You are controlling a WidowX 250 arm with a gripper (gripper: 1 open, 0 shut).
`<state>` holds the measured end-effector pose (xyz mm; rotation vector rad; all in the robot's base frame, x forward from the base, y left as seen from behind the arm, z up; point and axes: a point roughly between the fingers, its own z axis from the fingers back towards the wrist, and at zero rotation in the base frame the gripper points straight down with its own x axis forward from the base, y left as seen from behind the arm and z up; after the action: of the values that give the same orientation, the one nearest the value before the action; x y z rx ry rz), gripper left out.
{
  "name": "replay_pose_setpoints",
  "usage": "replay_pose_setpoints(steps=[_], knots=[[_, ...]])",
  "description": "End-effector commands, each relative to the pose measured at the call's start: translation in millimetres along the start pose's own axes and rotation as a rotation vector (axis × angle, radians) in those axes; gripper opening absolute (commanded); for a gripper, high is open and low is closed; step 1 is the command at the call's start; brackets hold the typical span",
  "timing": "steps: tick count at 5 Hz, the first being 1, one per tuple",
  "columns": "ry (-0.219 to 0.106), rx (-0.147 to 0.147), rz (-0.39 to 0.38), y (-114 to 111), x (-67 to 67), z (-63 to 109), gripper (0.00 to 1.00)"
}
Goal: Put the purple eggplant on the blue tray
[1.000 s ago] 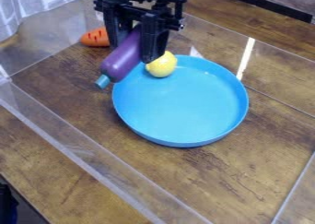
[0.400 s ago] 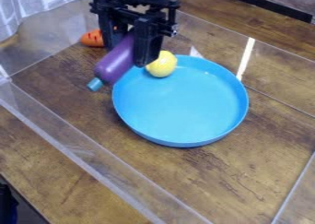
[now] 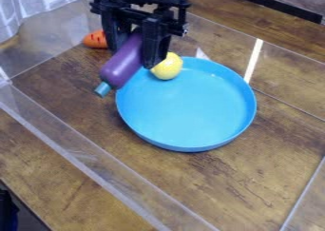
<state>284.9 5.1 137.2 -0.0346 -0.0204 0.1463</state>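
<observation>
Between tool [image 3: 139,47] tips: purple eggplant [image 3: 124,63] (stem dwn).

The only view looks down at a slant from above the counter [image 3: 70,149], near enough that the blue tray [image 3: 185,108] spans a good part of the frame. It faces the arm [image 3: 140,5], which enters at the top edge. With one view, no part of the scene is shared.

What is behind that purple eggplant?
The black hand holds the eggplant and covers much of what lies behind. Part of an orange carrot shows beyond it; the rest is hidden.
</observation>
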Motion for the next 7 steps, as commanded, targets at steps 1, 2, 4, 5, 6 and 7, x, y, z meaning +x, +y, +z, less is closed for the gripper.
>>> replay_pose_setpoints(steps=[1,2,4,5,6,7], knots=[[-0.039,0.008,-0.03,-5.2,-5.5,5.9,0.0],[-0.047,0.014,-0.05,-8.5,-9.8,5.3,0.0],[-0.057,0.023,-0.177,-37.5,-14.7,-0.9,0.0],[-0.051,0.027,-0.2,-45.2,-9.8,-0.2,0.0],[-0.046,0.031,-0.224,-53.0,-5.0,0.3,0.0],[-0.039,0.035,-0.204,-70.0,0.6,-5.1,0.0]])
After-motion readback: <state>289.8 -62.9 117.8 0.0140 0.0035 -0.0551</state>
